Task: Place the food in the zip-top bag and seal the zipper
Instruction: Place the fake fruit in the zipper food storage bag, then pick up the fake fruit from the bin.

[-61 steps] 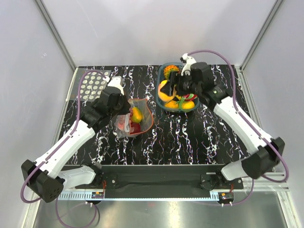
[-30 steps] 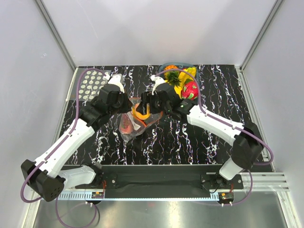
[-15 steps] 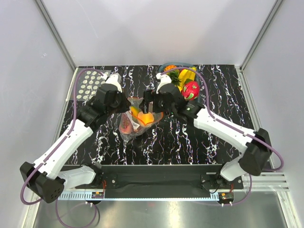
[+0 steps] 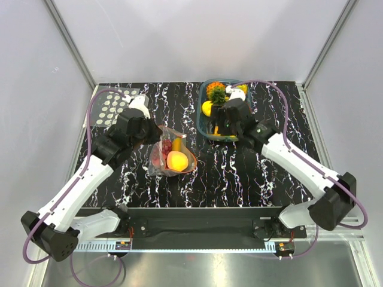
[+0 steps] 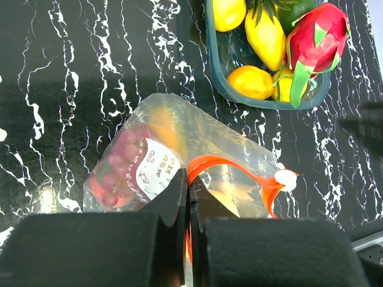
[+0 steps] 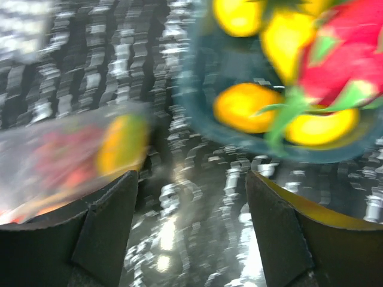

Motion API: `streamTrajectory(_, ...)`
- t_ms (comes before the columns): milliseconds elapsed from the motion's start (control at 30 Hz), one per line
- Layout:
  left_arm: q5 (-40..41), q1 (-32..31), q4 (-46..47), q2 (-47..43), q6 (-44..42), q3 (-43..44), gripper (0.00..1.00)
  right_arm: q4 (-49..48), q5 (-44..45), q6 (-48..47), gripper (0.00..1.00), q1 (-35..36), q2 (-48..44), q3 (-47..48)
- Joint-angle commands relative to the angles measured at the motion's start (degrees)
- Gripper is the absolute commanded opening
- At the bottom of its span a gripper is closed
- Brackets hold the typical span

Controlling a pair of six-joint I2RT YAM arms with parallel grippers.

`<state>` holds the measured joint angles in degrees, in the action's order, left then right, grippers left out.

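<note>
left hand (image 5: 187,194): clenched on the zipper (image 5: 209,161), holding the bag (image 5: 179,125) mouth open
right hand (image 6: 191,179): spread, empty, above the tray (image 5: 218,72)
bag: on the table (image 5: 90,72), part-filled, to the right hand's left
remaining food (image 5: 251,82): in the tray, right arm nearer, bag mouth opens toward it

Blurred — right gripper (image 6: 190,200) gaping, tray (image 6: 190,104) of food (image 6: 248,107) upper right, zip-top bag (image 6: 48,149) left.

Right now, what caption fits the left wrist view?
Left gripper pinches the bag's zipper; more fruit lies in the tray.
</note>
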<state>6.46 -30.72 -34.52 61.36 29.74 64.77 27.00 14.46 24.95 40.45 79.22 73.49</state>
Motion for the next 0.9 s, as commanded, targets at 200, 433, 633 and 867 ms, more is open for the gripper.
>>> streamTrajectory(200,-1.1,0.2,2.8,-2.3,-2.5,-0.5,0.0,9.3,-8.5,-8.2,0.75,-7.7,16.7,15.0)
streamTrajectory(433,-0.9,0.2,2.4,-3.2,-3.0,-0.6,0.0,17.6,-8.6,-11.2,0.77,-9.5,28.5,26.6)
streamTrajectory(633,-1.5,0.3,2.6,-3.0,-3.1,-1.0,0.0,13.3,-10.5,-9.9,0.75,-9.5,26.3,22.7)
streamTrajectory(867,-2.2,0.2,2.9,-2.9,-3.0,-0.8,0.0,8.6,-21.4,-10.4,0.68,-9.4,14.7,15.2)
